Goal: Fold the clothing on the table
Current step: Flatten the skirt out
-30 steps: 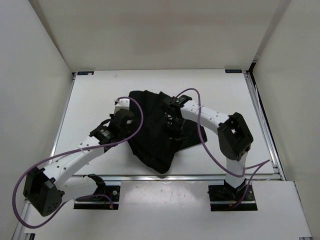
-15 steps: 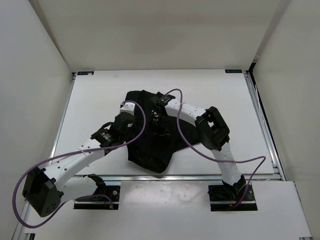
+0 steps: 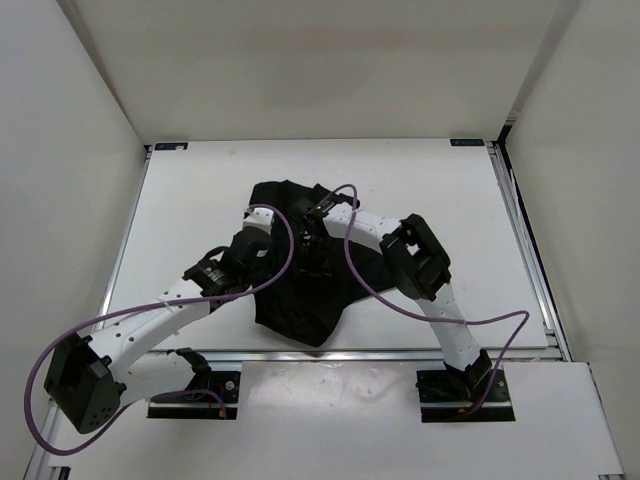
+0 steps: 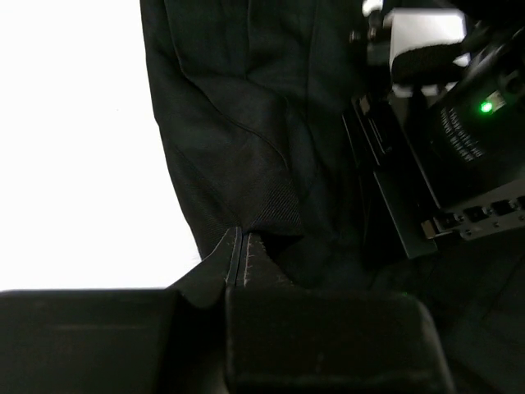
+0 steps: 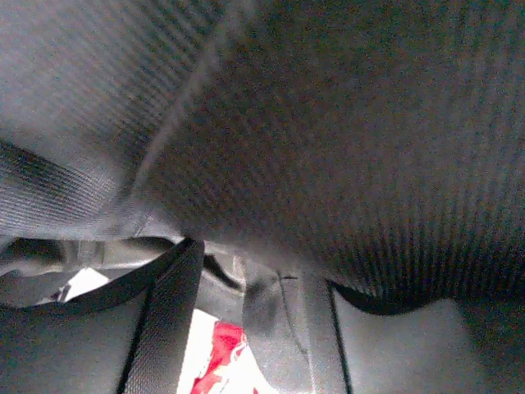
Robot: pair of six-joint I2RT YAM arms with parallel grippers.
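From above, the clothing [image 3: 300,265] lies bunched at the centre of the table [image 3: 180,190]. Its long axis runs roughly from 12 o'clock down to a point at 6 o'clock, near the front rail. The left gripper [image 3: 258,226] sits on the garment's 9 o'clock edge. The right gripper [image 3: 312,240] points down over its middle, so the bulk of the cloth lies toward 3 o'clock from the left one. In the left wrist view, that gripper's fingers [image 4: 232,261] are pressed together with a peak of the black fabric [image 4: 246,131] pinched between them. Bare white surface is at 9 o'clock and the rest of the garment spreads from 12 to 3 o'clock, where the right gripper's body with a green light stands close by. In the right wrist view, ribbed dark cloth [image 5: 328,123] fills nearly everything, with a red and white label [image 5: 221,349] showing at 6 o'clock. That tool is apart and not clamped on anything; whether it is closing cannot be told. The left arm is nearer the free edge, so a fold would likely carry that edge toward 3 o'clock, across the long axis.
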